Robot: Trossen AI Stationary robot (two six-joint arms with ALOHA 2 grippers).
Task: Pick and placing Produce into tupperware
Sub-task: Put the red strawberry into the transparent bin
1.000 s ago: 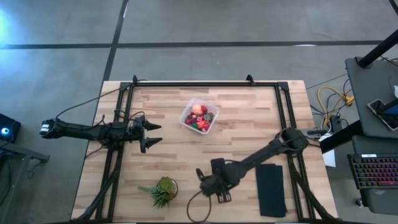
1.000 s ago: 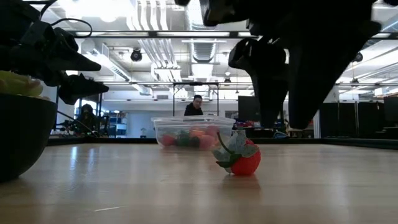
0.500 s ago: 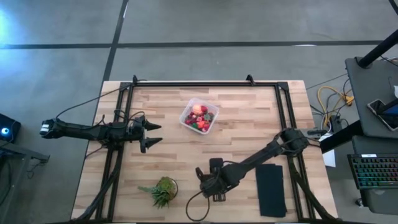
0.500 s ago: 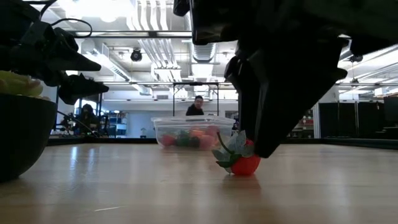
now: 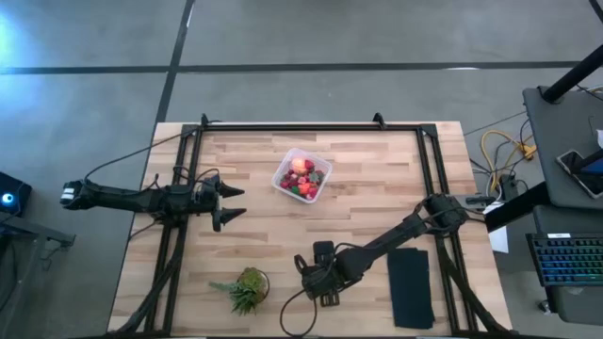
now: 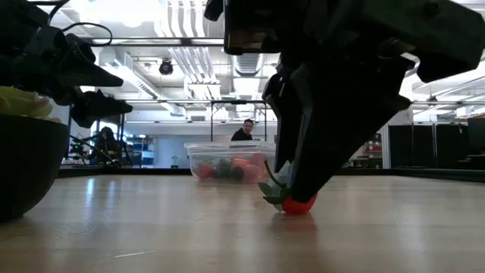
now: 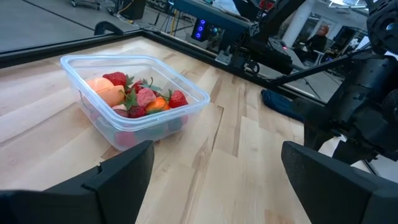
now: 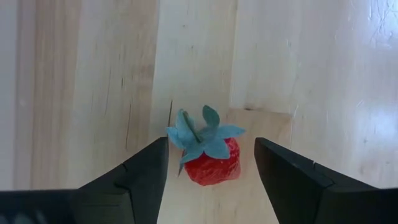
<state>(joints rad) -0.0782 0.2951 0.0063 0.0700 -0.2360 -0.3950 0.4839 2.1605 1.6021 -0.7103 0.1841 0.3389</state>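
Observation:
A red strawberry with a green top (image 8: 211,158) lies on its side on the wood near the table's near edge; it also shows in the low view (image 6: 298,203). My right gripper (image 8: 210,142) is open and points down over it, one finger on each side, gaps showing. In the high view the right gripper (image 5: 307,271) hides the berry. The clear tub (image 5: 302,175) sits mid-table toward the far edge, holding several strawberries, a pink-orange fruit and an orange piece (image 7: 134,99). My left gripper (image 5: 236,202) waits open to the tub's left.
A spiky potted plant (image 5: 248,289) stands left of my right gripper by the near edge; its dark pot (image 6: 26,163) fills the low view's left. A flat black pad (image 5: 411,286) lies to the right. A person (image 6: 246,130) stands in the room beyond.
My right gripper has come down and shifted slightly toward the table's left, so its open fingers now stand around the strawberry instead of above and to its right. The strawberry has stayed where it was.

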